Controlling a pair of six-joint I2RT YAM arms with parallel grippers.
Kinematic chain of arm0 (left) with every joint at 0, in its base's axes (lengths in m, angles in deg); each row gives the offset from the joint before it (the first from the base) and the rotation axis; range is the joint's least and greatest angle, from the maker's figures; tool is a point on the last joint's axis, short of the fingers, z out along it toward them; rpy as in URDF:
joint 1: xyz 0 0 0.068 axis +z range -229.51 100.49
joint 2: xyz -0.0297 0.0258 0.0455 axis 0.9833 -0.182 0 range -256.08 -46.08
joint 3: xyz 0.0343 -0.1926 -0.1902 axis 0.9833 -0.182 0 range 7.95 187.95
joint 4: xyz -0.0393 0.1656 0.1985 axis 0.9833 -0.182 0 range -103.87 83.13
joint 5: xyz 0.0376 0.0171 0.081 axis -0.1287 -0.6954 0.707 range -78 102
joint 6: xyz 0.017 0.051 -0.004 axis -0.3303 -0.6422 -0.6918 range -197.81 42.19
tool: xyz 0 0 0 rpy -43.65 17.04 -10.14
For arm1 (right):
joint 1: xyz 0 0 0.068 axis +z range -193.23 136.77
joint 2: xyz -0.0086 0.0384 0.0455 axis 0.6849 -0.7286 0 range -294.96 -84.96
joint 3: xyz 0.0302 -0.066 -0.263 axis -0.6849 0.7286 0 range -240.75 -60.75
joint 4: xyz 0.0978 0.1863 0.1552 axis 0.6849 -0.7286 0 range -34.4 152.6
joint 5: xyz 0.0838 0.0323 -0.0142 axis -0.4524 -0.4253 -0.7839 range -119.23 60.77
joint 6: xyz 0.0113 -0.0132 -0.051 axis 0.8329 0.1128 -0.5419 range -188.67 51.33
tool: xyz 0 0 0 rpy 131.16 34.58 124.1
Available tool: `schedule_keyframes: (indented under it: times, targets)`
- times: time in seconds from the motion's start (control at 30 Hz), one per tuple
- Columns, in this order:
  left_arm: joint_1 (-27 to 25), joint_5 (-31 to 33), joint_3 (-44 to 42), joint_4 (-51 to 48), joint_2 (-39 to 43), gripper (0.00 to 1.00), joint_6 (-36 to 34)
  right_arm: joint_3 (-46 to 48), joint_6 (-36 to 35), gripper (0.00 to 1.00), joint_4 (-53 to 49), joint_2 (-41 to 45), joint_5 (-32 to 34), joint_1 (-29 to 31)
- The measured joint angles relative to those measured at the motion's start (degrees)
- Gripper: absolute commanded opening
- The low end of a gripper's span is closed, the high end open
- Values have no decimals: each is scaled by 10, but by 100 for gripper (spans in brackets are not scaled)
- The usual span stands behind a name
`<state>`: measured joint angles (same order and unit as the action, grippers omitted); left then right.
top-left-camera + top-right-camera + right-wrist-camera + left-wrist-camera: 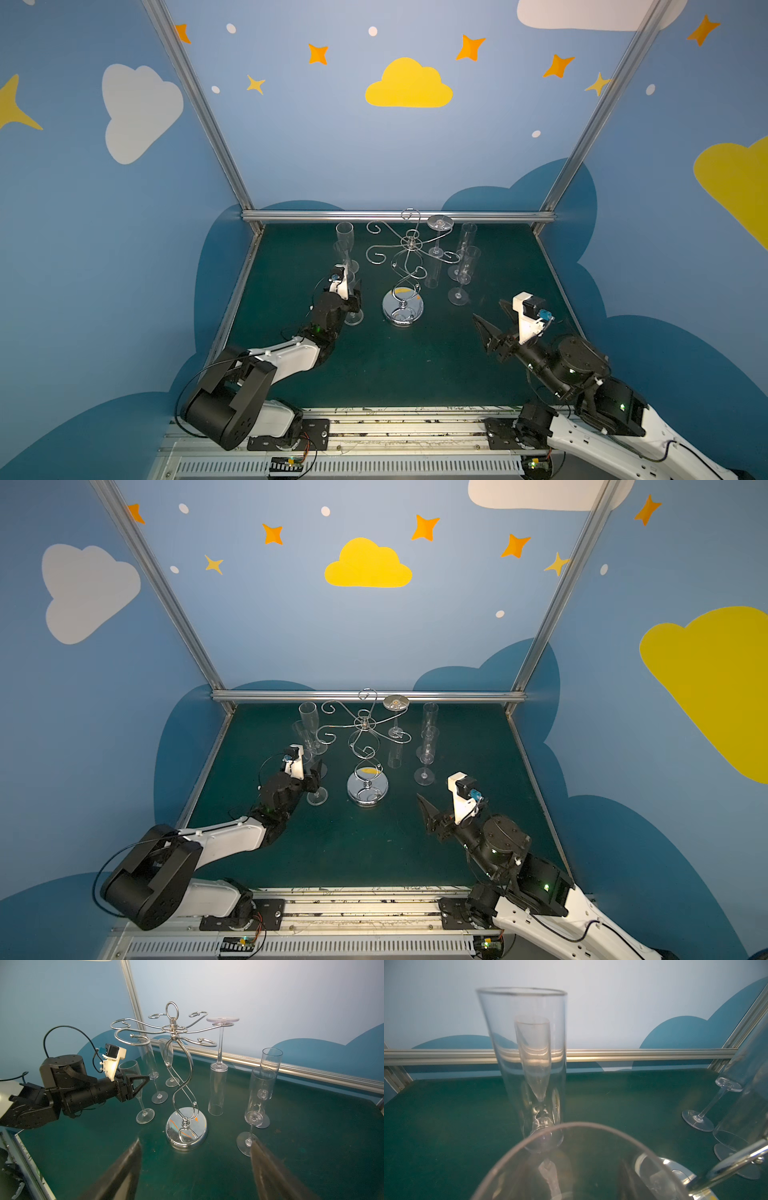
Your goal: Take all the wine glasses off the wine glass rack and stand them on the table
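Left gripper (145, 1078) straddles clear standing flute (144, 1115) left of shiny chrome wire rack (186, 1133); grip unclear. Right gripper (487, 309) wide, empty. Inverted clear wine glass (440, 221) hangs on rack, right of frame centre; unhook it next, likely.

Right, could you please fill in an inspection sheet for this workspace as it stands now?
Surface: dark green table, no spills seen.
Job's things: chrome rack upright at centre; one wine glass hangs upside down from a rack arm; flutes stand left and right of it.
Clutter: nothing seen.
Grippers: left gripper around the front-left flute, grip unclear; right gripper open, empty.
Cables: black cable loops over the left wrist, clear of the glassware.
Surroundings: blue cloud-painted walls; aluminium frame rail behind the table.
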<state>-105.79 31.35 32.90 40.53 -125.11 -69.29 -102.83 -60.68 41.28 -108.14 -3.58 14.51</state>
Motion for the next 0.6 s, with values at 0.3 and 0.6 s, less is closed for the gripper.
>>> schedule_keyframes:
  times: [0.3,0.6]
  targets:
    - [-1,6,-10,-40,52,71,0,0,12,81,-6,7,1,0]
    - [-4,4,-23,-100,134,75,14,-51,22,81,-45,-35,1,0]
